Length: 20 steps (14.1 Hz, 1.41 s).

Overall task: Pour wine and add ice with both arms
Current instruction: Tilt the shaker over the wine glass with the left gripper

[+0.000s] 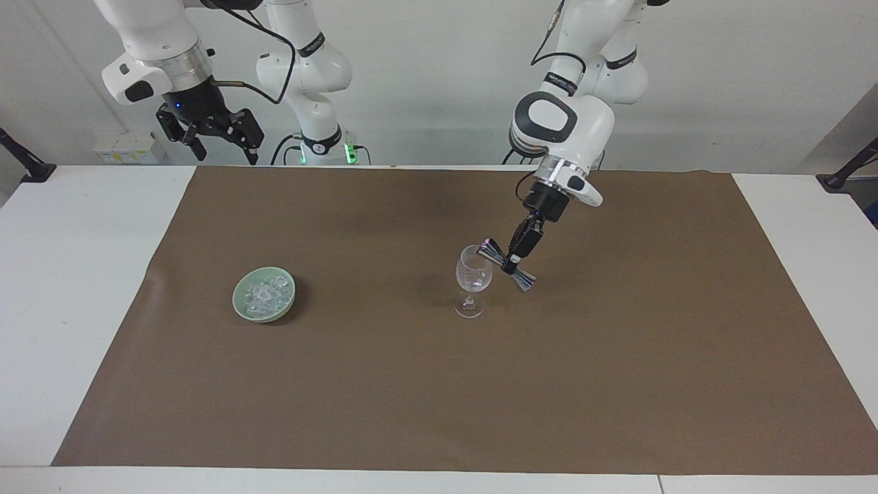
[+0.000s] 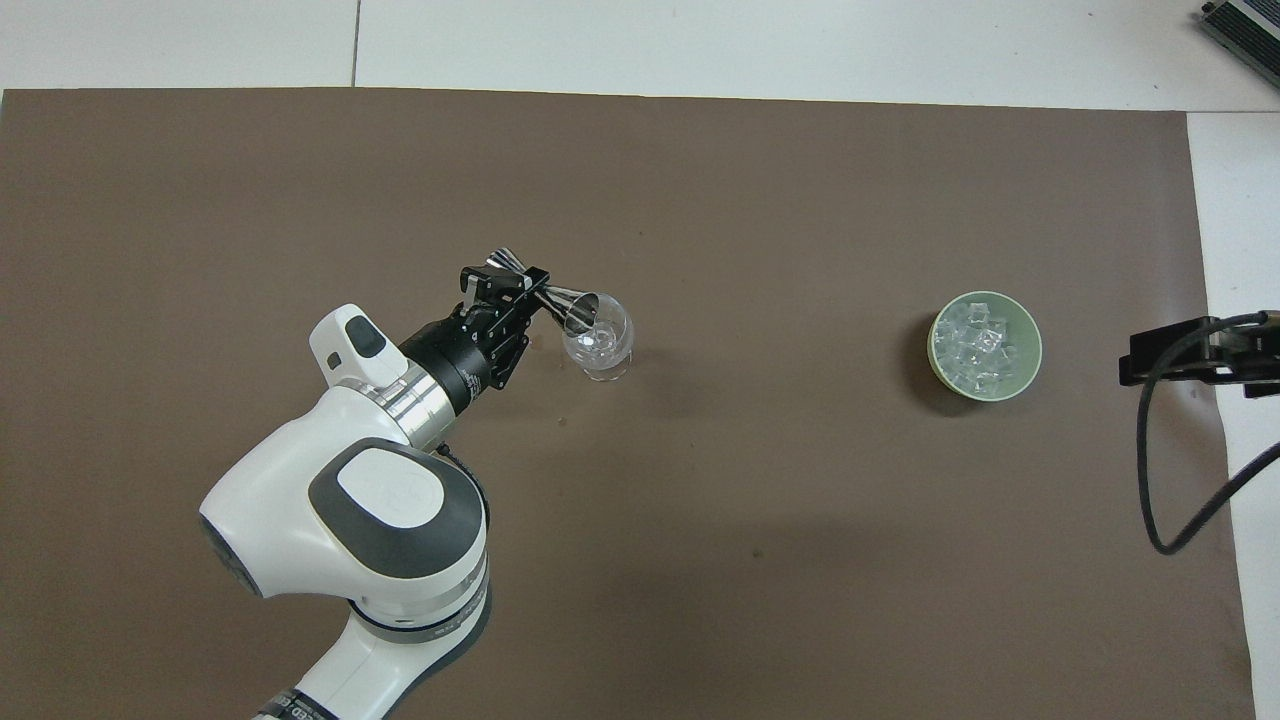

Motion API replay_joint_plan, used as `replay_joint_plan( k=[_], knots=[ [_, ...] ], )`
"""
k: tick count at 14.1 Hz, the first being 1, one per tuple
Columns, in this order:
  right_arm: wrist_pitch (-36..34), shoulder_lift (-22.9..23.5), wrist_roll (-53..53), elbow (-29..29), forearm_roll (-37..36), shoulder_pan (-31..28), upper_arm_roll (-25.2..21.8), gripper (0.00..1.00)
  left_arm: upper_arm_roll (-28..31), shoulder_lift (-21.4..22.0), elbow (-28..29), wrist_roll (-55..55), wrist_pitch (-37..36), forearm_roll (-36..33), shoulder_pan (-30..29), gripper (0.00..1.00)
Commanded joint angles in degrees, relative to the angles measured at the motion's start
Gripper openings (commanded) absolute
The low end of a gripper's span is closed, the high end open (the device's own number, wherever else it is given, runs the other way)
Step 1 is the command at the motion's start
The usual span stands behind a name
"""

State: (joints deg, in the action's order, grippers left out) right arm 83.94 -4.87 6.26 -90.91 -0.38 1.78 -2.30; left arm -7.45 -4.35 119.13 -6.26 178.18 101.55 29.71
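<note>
A clear wine glass [image 1: 473, 274] [image 2: 598, 345] stands upright mid-mat. My left gripper [image 1: 513, 259] [image 2: 520, 290] is shut on the waist of a shiny metal jigger [image 1: 492, 251] [image 2: 572, 303]. The jigger is tilted, with its lower cup resting over the glass rim. I cannot make out any wine; the glass looks clear. The ice [image 1: 266, 293] [image 2: 975, 345] lies as clear chunks in a pale green bowl [image 1: 237, 303] [image 2: 1034, 352] toward the right arm's end. My right gripper [image 1: 226, 152] [image 2: 1135, 360] waits open and empty, high above the table edge by its base.
A brown mat [image 1: 617, 384] [image 2: 800, 200] covers most of the white table [image 1: 82, 274]. A black cable [image 2: 1190, 520] hangs from the right arm near the bowl's end of the table.
</note>
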Motion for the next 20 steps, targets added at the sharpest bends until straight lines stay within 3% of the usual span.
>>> replay_joint_plan(
  k=[1,20],
  knots=[
    [-0.09,-1.28,-1.07,-1.28,0.91,-0.28,-0.07,1.0,0.69,-1.18,-1.54,0.81,1.91,-0.56,1.23,0.0],
    [-0.09,-1.28,-1.07,-1.28,0.91,-0.28,-0.07,1.0,0.69,-1.19,-2.42,3.97,6.04,-1.44,2.02,0.0]
  ],
)
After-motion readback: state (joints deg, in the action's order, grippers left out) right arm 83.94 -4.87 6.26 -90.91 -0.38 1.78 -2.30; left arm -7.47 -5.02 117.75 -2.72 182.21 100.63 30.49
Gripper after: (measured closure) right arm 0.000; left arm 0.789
